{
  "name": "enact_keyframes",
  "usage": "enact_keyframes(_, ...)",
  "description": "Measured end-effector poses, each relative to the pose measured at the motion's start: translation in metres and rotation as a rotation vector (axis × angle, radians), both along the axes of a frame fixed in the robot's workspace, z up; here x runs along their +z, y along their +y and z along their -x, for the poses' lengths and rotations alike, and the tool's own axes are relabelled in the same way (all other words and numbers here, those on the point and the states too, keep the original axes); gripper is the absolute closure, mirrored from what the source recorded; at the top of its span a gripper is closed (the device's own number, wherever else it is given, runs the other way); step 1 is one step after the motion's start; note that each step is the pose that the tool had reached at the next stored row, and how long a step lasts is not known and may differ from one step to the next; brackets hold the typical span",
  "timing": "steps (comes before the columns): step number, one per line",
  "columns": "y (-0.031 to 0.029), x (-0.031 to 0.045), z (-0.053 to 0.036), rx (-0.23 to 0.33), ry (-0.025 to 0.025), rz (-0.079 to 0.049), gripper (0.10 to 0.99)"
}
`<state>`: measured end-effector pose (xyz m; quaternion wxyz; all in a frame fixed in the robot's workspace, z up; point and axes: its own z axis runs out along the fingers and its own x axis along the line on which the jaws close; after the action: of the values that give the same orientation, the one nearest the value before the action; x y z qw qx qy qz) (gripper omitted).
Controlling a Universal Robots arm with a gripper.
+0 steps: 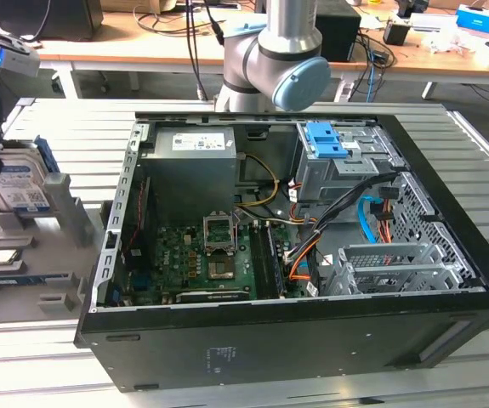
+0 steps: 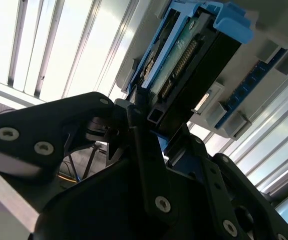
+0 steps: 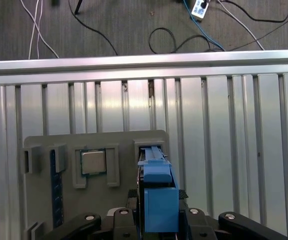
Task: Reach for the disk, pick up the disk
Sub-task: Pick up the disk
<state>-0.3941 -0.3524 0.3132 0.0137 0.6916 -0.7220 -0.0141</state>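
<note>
The reach looks done and the lift not yet begun. At nine o'clock in the exterior view, the disk [image 1: 16, 183] stands on edge in a slot of the grey holder tray [image 1: 67, 217], its labelled face toward that view's camera, with the open computer case [image 1: 312, 340] at three o'clock of it. The tray rests on the slatted metal surface [image 1: 23, 357].

The robot arm's jaws reach down over the disk's upper edge. In the second wrist view they straddle the disk [image 2: 194, 55], one dark finger [image 2: 146, 145] lying against its circuit-board face. In the first wrist view the blue rail bracket [image 3: 159, 195] sits tight between the black linkages with no gap showing, so the jaws appear to be closed on the disk, though how firmly cannot be judged.

The far end of the disk appears to sit in its tray slot, beside a square chip [image 3: 92, 161] in its own recess. By that reading the grasp is made and raising the disk clear of the tray remains.
</note>
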Motion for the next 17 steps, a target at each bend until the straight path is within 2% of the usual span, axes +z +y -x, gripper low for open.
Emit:
enact_keyframes(14, 0.0013, 0.0166, -0.0009, 0.0, 0.0, 0.0, 0.718)
enact_keyframes(17, 0.0017, 0.0232, -0.0016, 0.0, 0.0, 0.0, 0.718)
